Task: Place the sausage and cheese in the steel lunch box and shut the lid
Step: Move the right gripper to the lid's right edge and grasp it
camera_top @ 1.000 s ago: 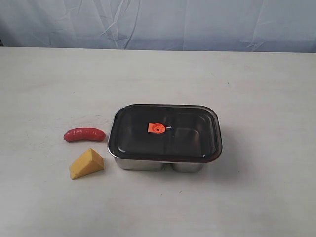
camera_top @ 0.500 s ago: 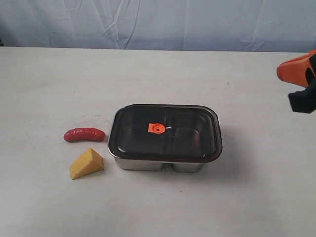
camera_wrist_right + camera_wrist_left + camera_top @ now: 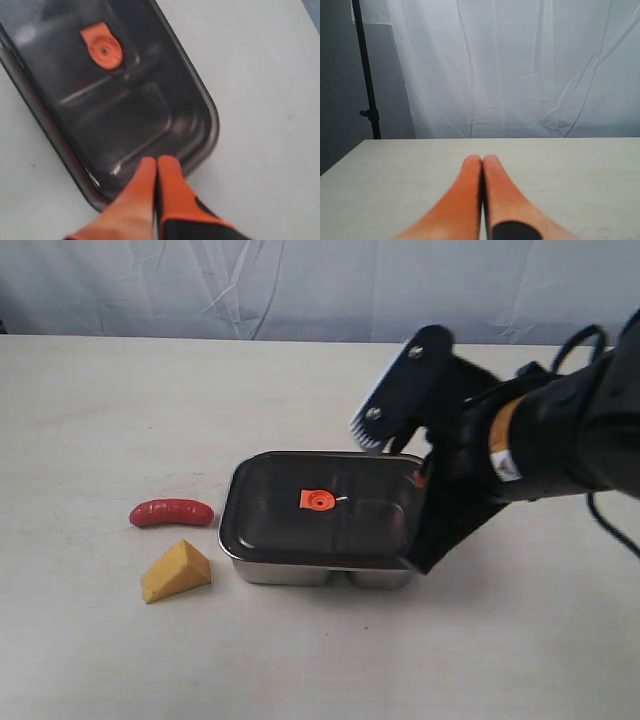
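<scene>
- Steel lunch box [image 3: 290, 572]: stands on the counter [image 3: 100, 420] slightly right of the frame's centre in the exterior view; only its shiny front wall shows below the cover.
- Lid [image 3: 300, 525]: dark and translucent, lying on the box. The divider between the two compartments shows faintly through it, and the orange valve [image 3: 317, 500] sits at its middle.
- Sausage [image 3: 171, 512]: red and glossy, lying on the counter at centre left, near the box's left end and clear of it.
- Cheese [image 3: 176, 571]: a yellow-orange wedge on the counter just below the sausage in the frame, apart from both sausage and box.
- Right arm [image 3: 540, 440]: reaches in from the right edge of the exterior view and covers the box's right end.
- Right tool [image 3: 157, 165]: orange fingers pressed together and pinching nothing, with the tips over the lid's rim near a corner; whether they touch it cannot be told.
- Left tool [image 3: 482, 161]: fingers pressed together and empty, above bare counter and pointing at a white curtain [image 3: 520, 65].
</scene>
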`<state>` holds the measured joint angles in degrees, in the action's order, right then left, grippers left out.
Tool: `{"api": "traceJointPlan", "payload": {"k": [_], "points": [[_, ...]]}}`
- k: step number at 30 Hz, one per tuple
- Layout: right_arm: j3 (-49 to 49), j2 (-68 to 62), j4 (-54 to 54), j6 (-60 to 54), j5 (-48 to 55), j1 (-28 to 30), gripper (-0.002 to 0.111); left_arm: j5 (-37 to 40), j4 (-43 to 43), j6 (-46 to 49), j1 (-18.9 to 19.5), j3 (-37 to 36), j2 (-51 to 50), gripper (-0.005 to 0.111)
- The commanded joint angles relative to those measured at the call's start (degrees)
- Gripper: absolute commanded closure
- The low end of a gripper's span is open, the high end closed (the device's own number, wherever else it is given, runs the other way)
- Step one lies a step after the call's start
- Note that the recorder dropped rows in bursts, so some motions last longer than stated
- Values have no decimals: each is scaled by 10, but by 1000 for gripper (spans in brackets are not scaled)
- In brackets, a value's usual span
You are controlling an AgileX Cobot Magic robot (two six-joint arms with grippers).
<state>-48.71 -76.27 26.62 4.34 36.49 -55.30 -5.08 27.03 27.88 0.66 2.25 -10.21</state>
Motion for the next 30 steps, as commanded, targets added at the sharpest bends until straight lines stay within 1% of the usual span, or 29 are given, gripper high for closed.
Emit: {"api": "traceJointPlan", "payload": {"k": [1, 3, 5, 6, 8, 9, 10, 11, 12, 14, 18, 30], "points": [[-3, -35, 61, 138, -85, -38, 109, -5, -1, -2, -2, -1, 5, 107], [-4, -48, 65, 173, -86, -45, 107, -5, -1, -2, -2, -1, 5, 107], [-4, -67, 67, 169, -81, -55, 98, -5, -1, -2, -2, -1, 5, 107], [-4, -79, 70, 166, -78, -58, 89, -5, -1, -2, -2, -1, 5, 107], [-4, -101, 90, 160, -71, -66, 68, -5, -1, -2, -2, -1, 5, 107], [-4, -114, 103, 156, -68, -71, 52, -5, -1, -2, -2, -1, 5, 107], [-4, -122, 109, 156, -63, -75, 43, -5, -1, -2, -2, -1, 5, 107], [-4, -130, 114, 156, -61, -77, 37, -5, -1, -2, -2, -1, 5, 107], [-4, -140, 114, 157, -61, -78, 36, -5, -1, -2, -2, -1, 5, 107], [-4, -155, 114, 158, -55, -81, 40, -5, -1, -2, -2, -1, 5, 107], [-4, -182, 112, 158, -52, -81, 53, -5, -1, -2, -2, -1, 5, 107], [-4, -223, 149, 157, -52, -81, 54, -5, -1, -2, -2, -1, 5, 107]]}}
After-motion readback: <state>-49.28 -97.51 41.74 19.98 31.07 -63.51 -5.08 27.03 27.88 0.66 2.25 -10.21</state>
